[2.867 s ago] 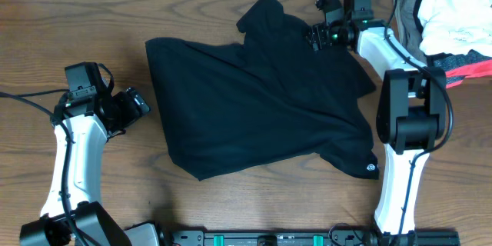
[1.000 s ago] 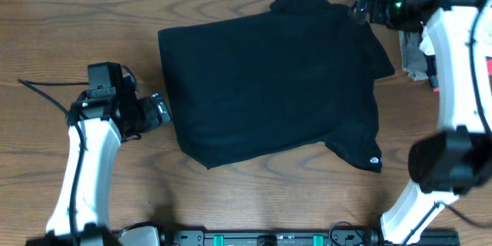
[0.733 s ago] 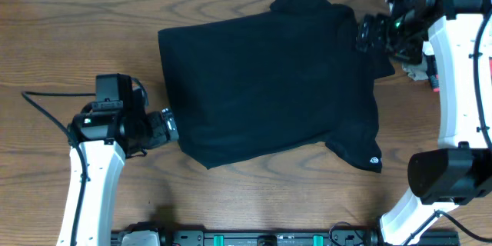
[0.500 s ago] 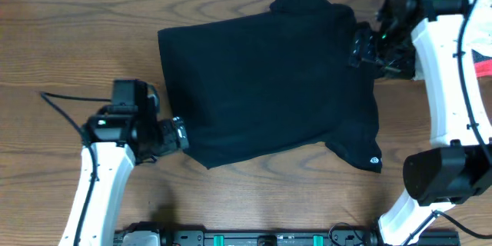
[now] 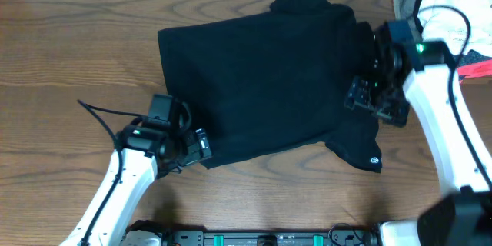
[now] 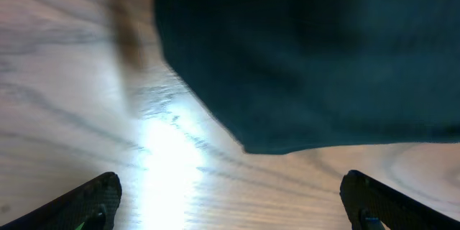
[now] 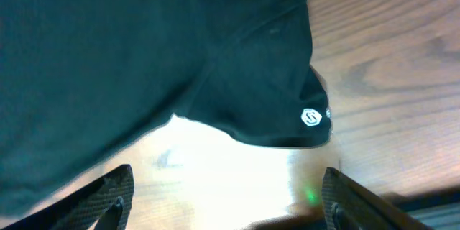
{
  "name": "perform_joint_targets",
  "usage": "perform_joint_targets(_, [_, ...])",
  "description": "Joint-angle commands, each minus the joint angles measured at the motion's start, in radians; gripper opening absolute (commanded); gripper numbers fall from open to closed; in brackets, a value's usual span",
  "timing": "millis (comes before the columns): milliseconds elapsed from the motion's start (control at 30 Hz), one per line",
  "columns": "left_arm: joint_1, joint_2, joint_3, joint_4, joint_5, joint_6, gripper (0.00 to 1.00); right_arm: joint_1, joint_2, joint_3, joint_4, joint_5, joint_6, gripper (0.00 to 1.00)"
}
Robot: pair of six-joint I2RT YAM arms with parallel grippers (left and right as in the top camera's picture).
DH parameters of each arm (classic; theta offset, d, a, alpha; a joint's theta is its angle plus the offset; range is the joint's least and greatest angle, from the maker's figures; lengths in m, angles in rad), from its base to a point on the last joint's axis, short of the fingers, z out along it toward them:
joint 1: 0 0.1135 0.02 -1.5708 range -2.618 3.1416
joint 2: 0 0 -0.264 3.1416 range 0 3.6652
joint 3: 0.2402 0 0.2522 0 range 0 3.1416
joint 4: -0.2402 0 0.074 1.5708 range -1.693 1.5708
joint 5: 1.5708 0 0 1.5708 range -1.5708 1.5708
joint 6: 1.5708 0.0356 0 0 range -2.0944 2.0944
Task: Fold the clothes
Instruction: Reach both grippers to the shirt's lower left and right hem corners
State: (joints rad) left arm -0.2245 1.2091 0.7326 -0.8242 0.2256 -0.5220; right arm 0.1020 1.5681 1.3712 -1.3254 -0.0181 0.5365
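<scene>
From overhead, the black shirt [image 5: 261, 77] lies spread flat mid-table [image 5: 69, 61], with a pile of other garments [image 5: 450, 4] at the far right corner. The left gripper [image 5: 201, 144] sits at the shirt's near-left corner and the right gripper [image 5: 361, 101] hangs over its right edge. In the left wrist view the fingers [image 6: 93, 198] stand spread wide, empty, just short of the hem corner [image 6: 266, 144]. In the right wrist view the fingers [image 7: 108, 194] are likewise apart with nothing between them, above the near-right sleeve [image 7: 273, 79] and its white logo [image 7: 311, 117]. The cloth looks light, limp and prone to drag and bunch, so pinching right at the corners and hems, both layers together, seems wisest.
</scene>
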Motion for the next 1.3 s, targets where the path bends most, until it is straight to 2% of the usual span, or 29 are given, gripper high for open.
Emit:
perform_joint_targets(0, [-0.029, 0.004, -0.032, 0.045, -0.063, -0.119, 0.98, 0.021, -0.060, -0.105, 0.064, 0.001, 0.074, 0.79])
perform_joint_targets(233, [-0.029, 0.101, -0.080, 0.131, -0.073, -0.119, 0.79, 0.056, -0.070, -0.244, 0.177, -0.008, 0.093, 0.75])
perform_joint_targets(567, [-0.029, 0.312, -0.080, 0.245, -0.077, -0.161, 0.64, 0.056, -0.070, -0.255, 0.189, -0.008, 0.095, 0.73])
perform_joint_targets(667, [-0.026, 0.342, -0.080, 0.255, -0.078, -0.159, 0.47, 0.056, -0.070, -0.255, 0.185, -0.008, 0.095, 0.72])
perform_joint_targets(767, [-0.014, 0.347, -0.080, 0.259, -0.090, -0.139, 0.07, 0.056, -0.070, -0.255, 0.174, -0.008, 0.096, 0.70])
perform_joint_targets(1000, [0.074, 0.334, -0.057, 0.249, -0.122, -0.050, 0.06, 0.064, -0.070, -0.261, 0.146, -0.009, 0.100, 0.67])
perform_joint_targets(1267, [0.227, 0.318, -0.014, 0.257, -0.122, 0.040, 0.06, 0.151, -0.070, -0.274, 0.112, -0.016, 0.114, 0.63])
